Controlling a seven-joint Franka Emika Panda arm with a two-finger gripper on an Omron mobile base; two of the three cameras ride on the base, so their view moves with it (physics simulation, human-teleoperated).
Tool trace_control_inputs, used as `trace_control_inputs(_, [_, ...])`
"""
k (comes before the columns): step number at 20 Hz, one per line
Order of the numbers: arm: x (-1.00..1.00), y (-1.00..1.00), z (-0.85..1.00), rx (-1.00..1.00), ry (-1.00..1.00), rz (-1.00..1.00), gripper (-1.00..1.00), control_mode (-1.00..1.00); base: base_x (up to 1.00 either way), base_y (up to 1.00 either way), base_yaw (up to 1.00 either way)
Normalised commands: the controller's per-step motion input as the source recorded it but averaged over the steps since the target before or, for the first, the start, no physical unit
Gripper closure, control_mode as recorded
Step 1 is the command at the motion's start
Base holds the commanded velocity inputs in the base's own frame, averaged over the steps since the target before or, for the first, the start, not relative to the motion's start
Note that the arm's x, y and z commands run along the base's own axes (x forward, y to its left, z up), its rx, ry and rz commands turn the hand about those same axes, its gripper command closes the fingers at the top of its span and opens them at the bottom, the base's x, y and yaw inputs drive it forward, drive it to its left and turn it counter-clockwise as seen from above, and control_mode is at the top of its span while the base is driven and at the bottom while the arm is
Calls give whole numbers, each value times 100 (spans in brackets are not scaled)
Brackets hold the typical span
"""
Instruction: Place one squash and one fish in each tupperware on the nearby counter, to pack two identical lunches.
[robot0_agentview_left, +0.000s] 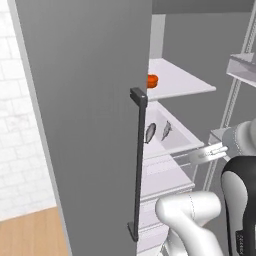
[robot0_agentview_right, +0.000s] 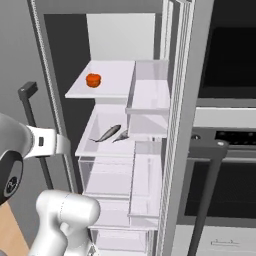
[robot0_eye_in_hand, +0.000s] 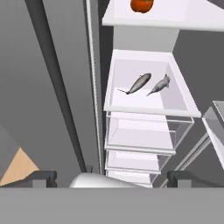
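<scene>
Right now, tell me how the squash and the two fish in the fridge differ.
The squash is round, squat and orange-red; the fish are slender, grey and pointed-tailed. The squash sits alone on the upper shelf; the fish lie side by side one level down, in the tray. Each fish is longer than the squash. All three rest loose in the open fridge, untouched.
</scene>
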Motion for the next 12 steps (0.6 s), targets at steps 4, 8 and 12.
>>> trace_control_inputs(4, [0, 0, 0, 0, 0, 0, -100, 100, 23, -16, 16])
trace_control_inputs(8, [0, 0, 0, 0, 0, 0, -100, 100, 18, -29, 24])
trace_control_inputs(12, [0, 0, 0, 0, 0, 0, -100, 100, 16, -35, 27])
